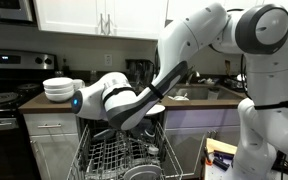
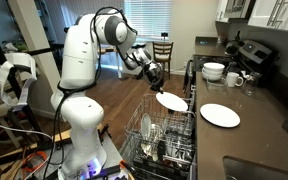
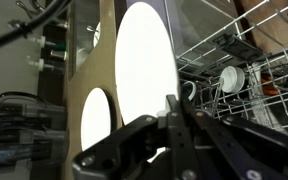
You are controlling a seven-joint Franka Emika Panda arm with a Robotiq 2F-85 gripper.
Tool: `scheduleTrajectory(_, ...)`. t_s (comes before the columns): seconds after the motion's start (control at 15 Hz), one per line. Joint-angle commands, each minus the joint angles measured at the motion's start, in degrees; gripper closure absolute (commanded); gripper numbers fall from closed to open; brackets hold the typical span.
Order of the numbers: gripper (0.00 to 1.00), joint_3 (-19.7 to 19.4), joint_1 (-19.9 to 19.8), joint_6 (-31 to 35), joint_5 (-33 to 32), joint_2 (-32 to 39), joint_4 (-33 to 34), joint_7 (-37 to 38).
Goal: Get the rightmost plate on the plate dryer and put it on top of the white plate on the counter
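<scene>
My gripper is shut on the rim of the rightmost plate, a glossy white dinner plate. I hold it in the air above the plate dryer, clear of the tines. In the wrist view the held plate fills the middle, with my gripper's fingers clamped on its lower edge. The small white plate lies flat on the dark counter, beside the rack. It also shows in the wrist view. In an exterior view my arm hides the held plate above the rack.
A stack of deep white bowls and a white mug stand further along the counter, near the stove. The bowls also show in an exterior view. The rack holds other dishes. A sink is set in the counter.
</scene>
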Motion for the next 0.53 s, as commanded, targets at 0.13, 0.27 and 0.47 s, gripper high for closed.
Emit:
scheduleTrajectory(0.13, 0.99, 0.07, -0.93, -0.04, -2.55, -1.4, -1.16, 1.84)
scheduleTrajectory(0.27, 0.99, -0.14, -1.37, 0.71, -4.05, -1.67, -1.61, 1.95)
scheduleTrajectory(0.47, 0.99, -0.62, -2.11, 2.24, -7.3, -1.91, -2.16, 1.97)
